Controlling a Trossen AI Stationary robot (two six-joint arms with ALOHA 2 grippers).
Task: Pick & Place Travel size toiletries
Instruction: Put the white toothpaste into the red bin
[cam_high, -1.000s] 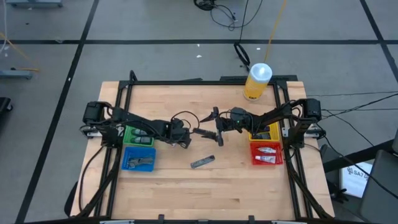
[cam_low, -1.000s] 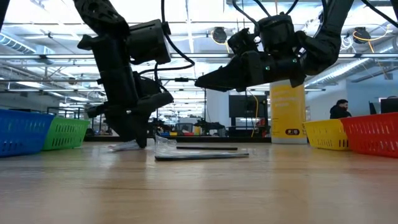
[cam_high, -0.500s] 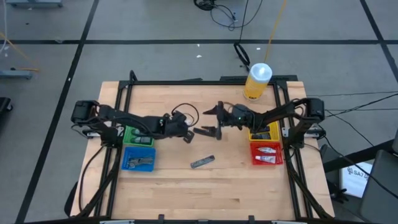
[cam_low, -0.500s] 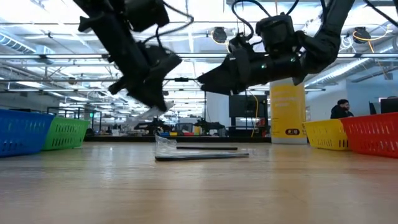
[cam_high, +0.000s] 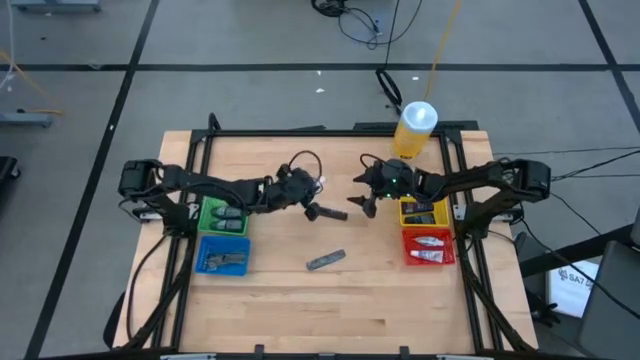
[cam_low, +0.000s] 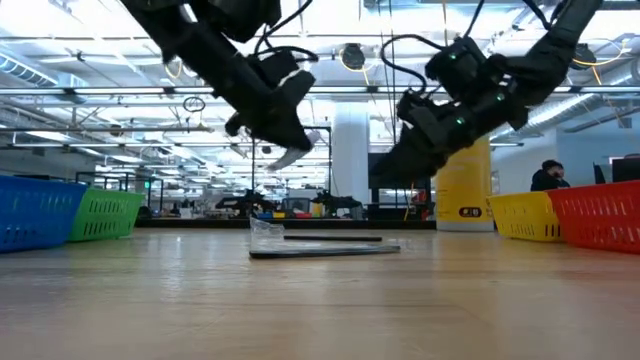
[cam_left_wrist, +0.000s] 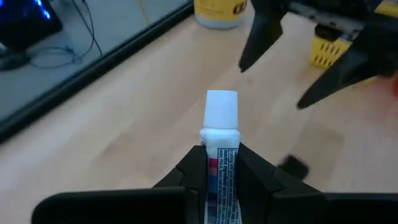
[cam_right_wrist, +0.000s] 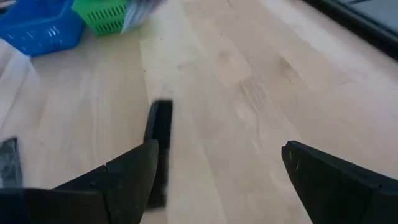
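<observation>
Toiletries tube (cam_left_wrist: 219, 162) sits pinched in my left gripper (cam_left_wrist: 219, 163), lifted above mid-table; my right gripper (cam_right_wrist: 214, 168) hangs spread over the dark packet (cam_right_wrist: 160, 127); a shallow pinch could let it slip.

Wide-apart jaws frame a dark, possibly flat packet (cam_right_wrist: 159, 140) on the wooden table (cam_right_wrist: 261, 93).

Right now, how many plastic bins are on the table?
4. Green bin and blue bin sit at the left arm's side; yellow bin and red bin at the right arm's side. None looks hidden.
</observation>
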